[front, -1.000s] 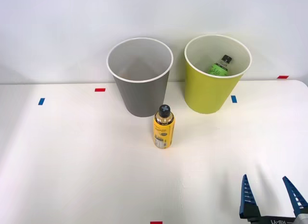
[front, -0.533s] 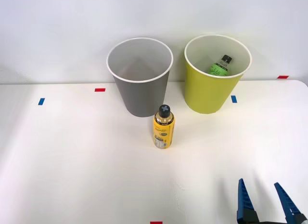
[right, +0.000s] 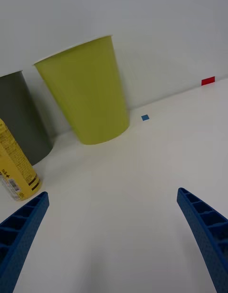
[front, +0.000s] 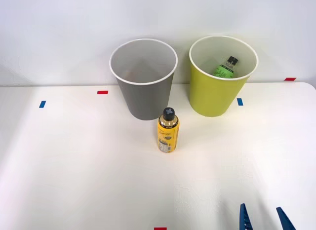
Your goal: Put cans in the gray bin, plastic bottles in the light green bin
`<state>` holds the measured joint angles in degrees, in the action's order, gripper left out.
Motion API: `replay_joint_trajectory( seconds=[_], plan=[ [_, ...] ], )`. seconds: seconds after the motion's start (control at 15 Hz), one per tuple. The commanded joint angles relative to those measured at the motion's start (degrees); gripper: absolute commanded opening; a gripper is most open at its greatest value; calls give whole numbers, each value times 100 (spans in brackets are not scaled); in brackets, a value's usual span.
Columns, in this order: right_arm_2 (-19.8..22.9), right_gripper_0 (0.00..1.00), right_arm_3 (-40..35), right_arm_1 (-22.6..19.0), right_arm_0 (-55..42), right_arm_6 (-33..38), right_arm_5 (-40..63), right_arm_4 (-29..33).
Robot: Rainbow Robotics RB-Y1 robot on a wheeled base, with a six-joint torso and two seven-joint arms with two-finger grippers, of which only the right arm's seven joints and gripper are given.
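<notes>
Inside the light green bin (front: 212, 99) lies a green-labelled bottle (front: 226, 67); right pincer (front: 262, 219) spread, empty.

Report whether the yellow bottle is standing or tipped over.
Standing. The yellow bottle sits upright on the table, black cap up, just in front of the gray bin.

The white table (front: 74, 166) carries the gray bin (front: 144, 94) and light green bin (front: 213, 94) at its far edge, the yellow bottle (front: 168, 131) before them, and tape marks.
</notes>
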<state>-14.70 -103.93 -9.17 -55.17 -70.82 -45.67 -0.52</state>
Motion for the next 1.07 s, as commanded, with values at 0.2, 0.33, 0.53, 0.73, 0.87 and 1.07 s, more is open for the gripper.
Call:
replay_joint_trajectory(
  seconds=[0.2,0.33,0.53,0.73,0.87,1.07],
  plan=[
    [-147,92,39,161,-196,-1021,-38,8],
    [-209,92,189,161,-196,-1012,-21,-1],
    [-314,92,417,161,-196,-1100,-21,-9],
    [-376,92,453,99,-204,-1206,-56,-36],
    [-332,92,453,108,-204,-1241,-56,-89],
    [-314,93,453,108,-204,-1276,-56,-106]
  ],
)
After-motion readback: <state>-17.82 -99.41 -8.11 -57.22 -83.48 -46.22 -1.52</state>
